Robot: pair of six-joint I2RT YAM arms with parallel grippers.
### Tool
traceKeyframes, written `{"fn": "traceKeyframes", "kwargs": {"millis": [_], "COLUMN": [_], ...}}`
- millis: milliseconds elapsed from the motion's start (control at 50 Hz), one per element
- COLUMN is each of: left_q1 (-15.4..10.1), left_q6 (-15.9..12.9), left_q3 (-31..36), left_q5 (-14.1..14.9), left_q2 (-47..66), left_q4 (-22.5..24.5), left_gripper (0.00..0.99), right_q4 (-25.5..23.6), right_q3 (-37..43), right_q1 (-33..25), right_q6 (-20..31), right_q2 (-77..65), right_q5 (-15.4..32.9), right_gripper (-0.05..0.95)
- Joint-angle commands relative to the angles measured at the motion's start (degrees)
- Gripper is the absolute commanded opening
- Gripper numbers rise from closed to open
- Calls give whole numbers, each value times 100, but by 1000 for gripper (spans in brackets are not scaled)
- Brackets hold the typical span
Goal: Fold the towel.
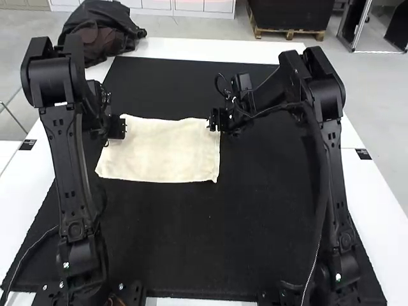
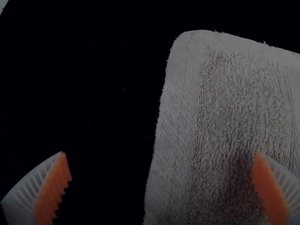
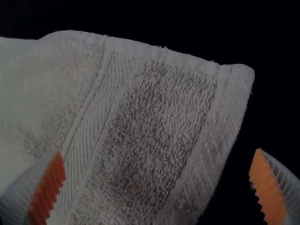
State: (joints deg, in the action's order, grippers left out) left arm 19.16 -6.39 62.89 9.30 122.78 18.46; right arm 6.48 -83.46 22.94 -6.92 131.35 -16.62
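Left arm (image 1: 67, 159) of a two-armed robot stands at the left side of a black mat (image 1: 172, 236) laid over a white table (image 1: 22, 185), while a dark fabric bundle (image 1: 95, 32) lies at the table's far left corner. At the arm's end, the left gripper (image 1: 120, 127) is poised at the far left corner of a cream terry towel (image 1: 166, 150). Its wrist view shows the jaws wide apart, one ribbed finger (image 2: 274, 192) with an orange pad in line with the looped pile, the other (image 2: 47, 192) in line with the mat, the towel's side edge running between them. The towel lies spread on the mat's far left part, between the two arms, its far edge slightly wavy and its near left corner reaching farther left than the far one; whether it is a single layer cannot be told. At its far right corner is the right gripper (image 1: 214, 121), jaws likewise wide apart in its own wrist view, where a flat woven band crosses the pile and the towel's rounded corner lies beyond the fingers (image 3: 272, 187). Farther right, the right arm (image 1: 335, 172) stands on its side of the mat, bent inward.
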Motion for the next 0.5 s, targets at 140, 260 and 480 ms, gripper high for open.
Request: {"fn": "traceKeyframes", "kwargs": {"millis": [140, 260, 480], "left_q1": [-9, 0, 18], "left_q6": [-117, -187, -169], "left_q3": [100, 109, 144], "left_q5": [-42, -34, 2], "left_q2": [422, 448, 317], "left_q4": [184, 202, 228], "left_gripper": [23, 23, 23], "right_q4": [-226, -323, -393], "right_q3": [-30, 32, 67], "right_q1": [141, 123, 44], "right_q6": [323, 375, 367], "right_q2": [189, 172, -48], "right_q5": [-175, -210, -157], "right_gripper": [-26, -26, -26]}}
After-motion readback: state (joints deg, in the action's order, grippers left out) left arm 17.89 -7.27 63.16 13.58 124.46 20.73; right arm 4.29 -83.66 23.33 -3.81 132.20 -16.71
